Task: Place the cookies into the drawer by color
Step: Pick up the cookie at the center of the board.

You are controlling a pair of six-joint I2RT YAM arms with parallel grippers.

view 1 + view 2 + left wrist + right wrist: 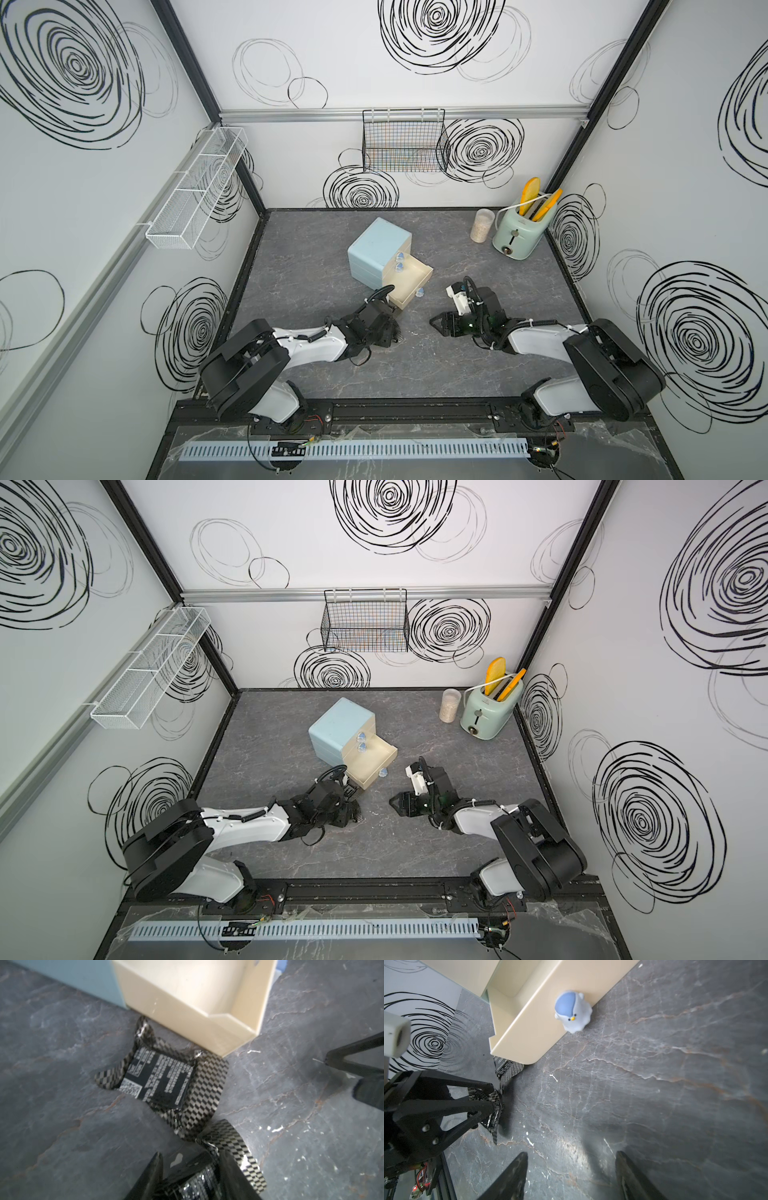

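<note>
Two black checkered cookies show; no other colour is in view. One cookie [160, 1078] lies flat on the table, touching the outer corner of the open bottom drawer [187, 1012]. My left gripper [192, 1159] is shut on the second black cookie [239, 1147], low over the table just in front of the first. In both top views the left gripper [397, 328] sits at the drawer's [409, 299] near corner. The part of the drawer that shows holds nothing. My right gripper [569, 1159] stands open over bare table, right of the drawer, nothing between its fingers.
The pale-blue cabinet [376, 245] stands mid-table with its two upper drawers closed. The open drawer's knob [573, 1012] is penguin-shaped. A mint toaster [517, 232] and a cup [482, 224] stand at the back right. Wire baskets [405, 141] [195, 187] hang on the walls.
</note>
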